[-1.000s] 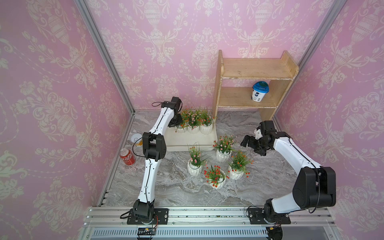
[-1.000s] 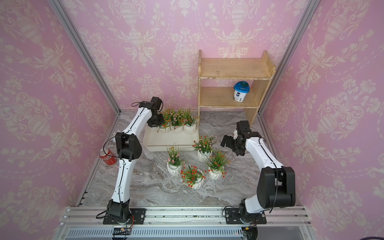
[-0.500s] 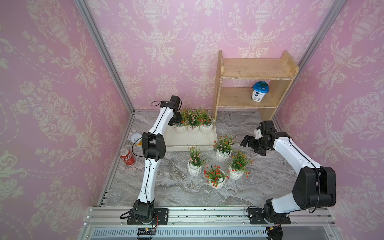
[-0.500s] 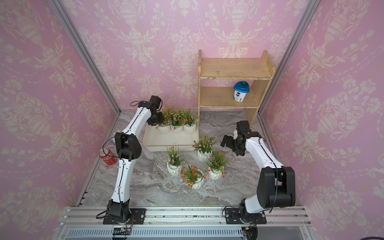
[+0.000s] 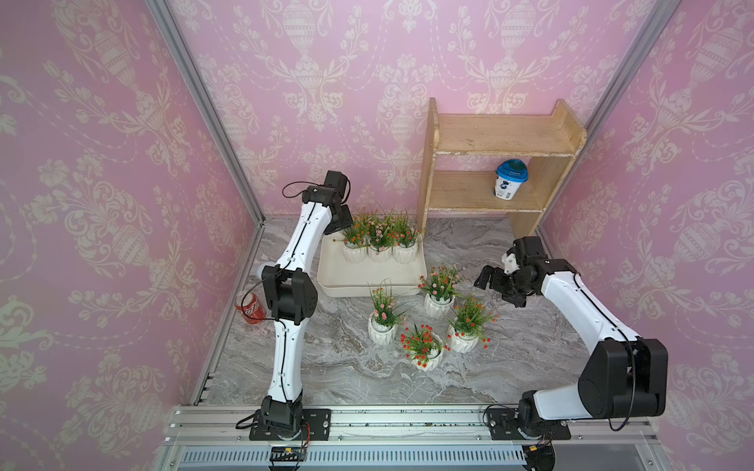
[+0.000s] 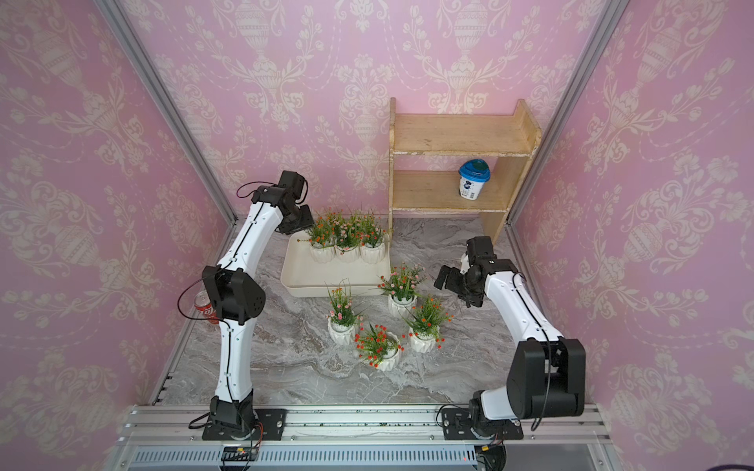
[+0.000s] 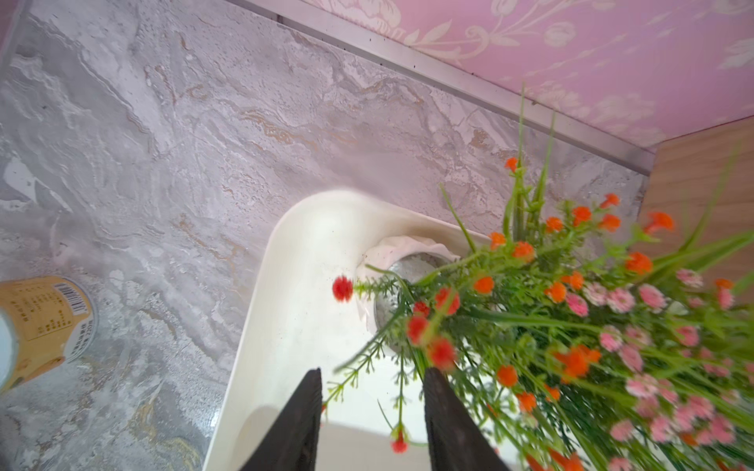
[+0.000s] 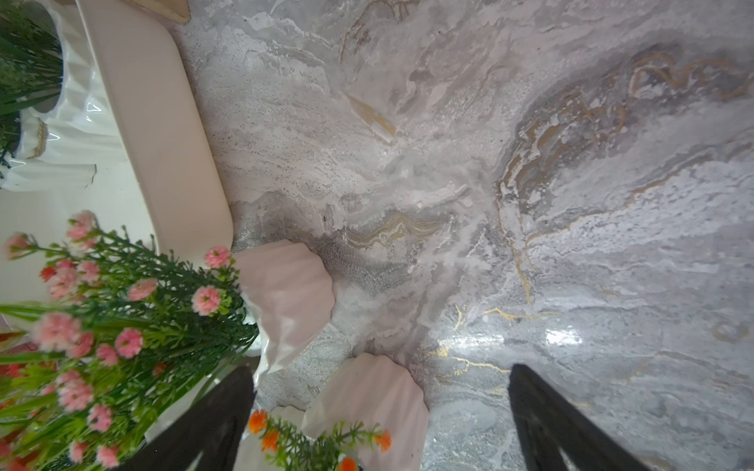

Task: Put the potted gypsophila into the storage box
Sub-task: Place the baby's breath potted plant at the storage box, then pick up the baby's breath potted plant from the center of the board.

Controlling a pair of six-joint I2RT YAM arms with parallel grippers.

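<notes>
White ribbed pot of pink gypsophila [image 5: 437,305] stands at nine o'clock from the right gripper [image 5: 494,290], spread wide and empty; left gripper [image 7: 372,375], farther, above the storage box [image 5: 355,275], seems released.

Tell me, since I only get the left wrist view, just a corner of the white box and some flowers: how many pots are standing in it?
Observer: Three potted gypsophila stand side by side along the far wall of the storage box.
Operator: Are any outside it?
Observer: Four more stand on the marble table, on the robot's side of the box.
</notes>
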